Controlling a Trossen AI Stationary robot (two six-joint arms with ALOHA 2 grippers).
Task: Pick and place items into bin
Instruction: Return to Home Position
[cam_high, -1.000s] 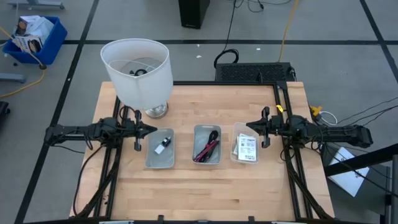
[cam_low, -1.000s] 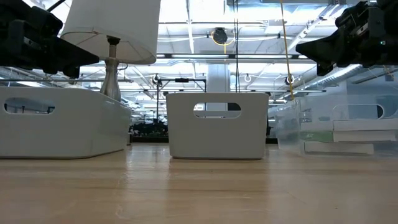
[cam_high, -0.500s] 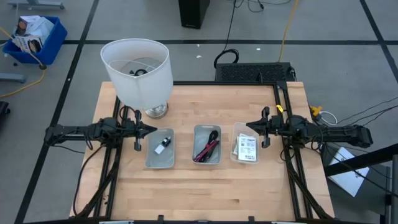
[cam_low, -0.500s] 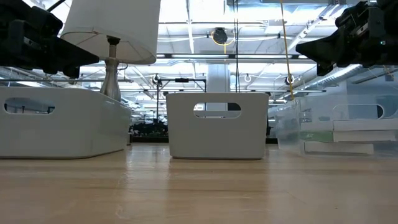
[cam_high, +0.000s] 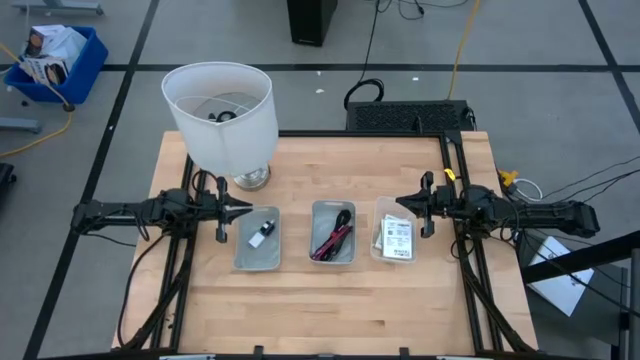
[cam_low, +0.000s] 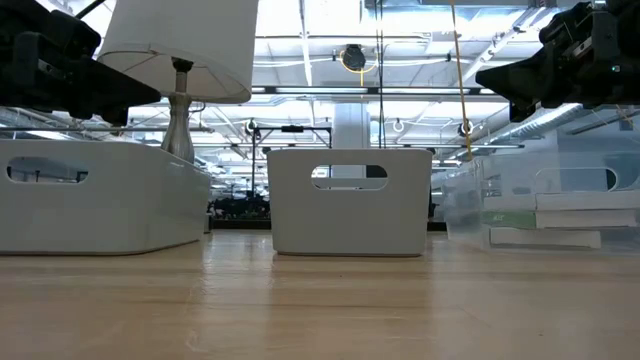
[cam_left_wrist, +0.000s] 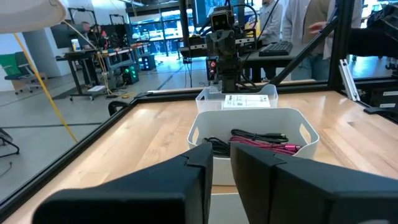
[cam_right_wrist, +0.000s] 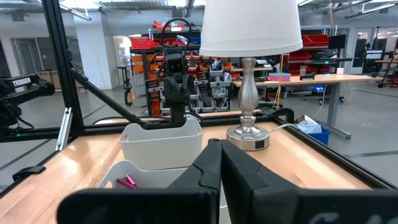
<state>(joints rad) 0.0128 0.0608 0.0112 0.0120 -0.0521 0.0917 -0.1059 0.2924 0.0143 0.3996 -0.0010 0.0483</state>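
Observation:
Three bins stand in a row on the wooden table. The left bin (cam_high: 243, 252) holds a tiny white plug (cam_high: 257, 240) and a tiny black piece (cam_high: 268, 224). In the middle bin (cam_high: 318, 232) lie a black cable (cam_left_wrist: 258, 136) and a red-magenta cable (cam_high: 335, 240). White packets (cam_high: 397, 237) lie flat in the clear right bin (cam_high: 378, 238). My left gripper (cam_high: 245, 209) hovers level beside the left bin's far left corner, its fingers a narrow gap apart (cam_left_wrist: 222, 158). My right gripper (cam_high: 402, 203) hovers level over the clear bin's far end, shut (cam_right_wrist: 221, 152). Both hold nothing.
A big lamp with a white shade (cam_high: 222, 115) stands on its metal foot (cam_high: 250, 179) at the far left of the table, just behind my left gripper. Bare wood lies along the near edge (cam_high: 330, 310). A black frame (cam_high: 455, 150) borders the table.

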